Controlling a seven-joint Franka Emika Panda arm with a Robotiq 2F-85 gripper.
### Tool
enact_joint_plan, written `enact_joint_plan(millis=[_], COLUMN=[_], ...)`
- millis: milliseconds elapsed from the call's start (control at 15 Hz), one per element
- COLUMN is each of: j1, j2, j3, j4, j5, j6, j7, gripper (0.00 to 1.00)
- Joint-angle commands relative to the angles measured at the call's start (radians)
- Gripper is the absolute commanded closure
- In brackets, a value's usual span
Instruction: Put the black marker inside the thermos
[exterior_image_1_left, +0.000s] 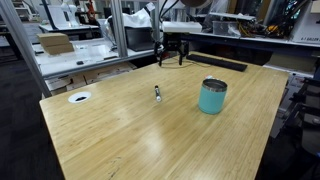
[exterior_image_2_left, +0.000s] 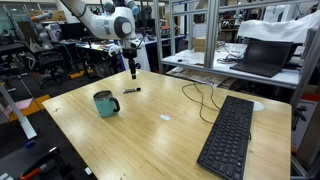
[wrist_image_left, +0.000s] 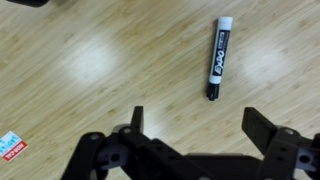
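Tool (exterior_image_1_left: 171, 61) hangs over the worktop (exterior_image_1_left: 120, 135) with its fingers (wrist_image_left: 137, 118) spread wide apart, gripping nothing. The black marker (wrist_image_left: 218, 60) lies flat on the wood, untouched, just ahead of those fingers in the wrist view. Near it, but apart from it, the teal thermos (exterior_image_1_left: 212, 96) stands upright. A black keyboard (exterior_image_2_left: 228, 135) lies further off.

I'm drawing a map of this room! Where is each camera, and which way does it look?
Exterior view: above a table corner, facing the marker, cup and end effector.
Exterior view: by the keyboard, facing the cup, marker and arm.
Wrist view: on the arm, looking down at the marker; open end effector fingers show.
All three share the marker; both exterior views share the cup.
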Motion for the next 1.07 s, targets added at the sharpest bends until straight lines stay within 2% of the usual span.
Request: enact_joint_plan(millis=[0, 400, 733, 867, 933, 1000], j1=[-0.002, -0.008, 0.002, -0.001, 0.012, 0.012], j2=[0.101, 0.192, 0.225, 0.234, 0.213, 0.217], j3=[0.022, 0.061, 0.048, 0.053, 0.035, 0.035], j4=[0.169, 0.308, 0.375, 0.395, 0.344, 0.352], j5=[0.036, 0.092, 0.102, 0.103, 0.092, 0.092], j6=[-0.035, -0.064, -0.123, -0.146, -0.095, -0.104], j7=[-0.043, -0.128, -0.126, -0.137, -0.111, -0.113], gripper=[0.0, 0.0, 0.0, 0.0, 0.0, 0.0])
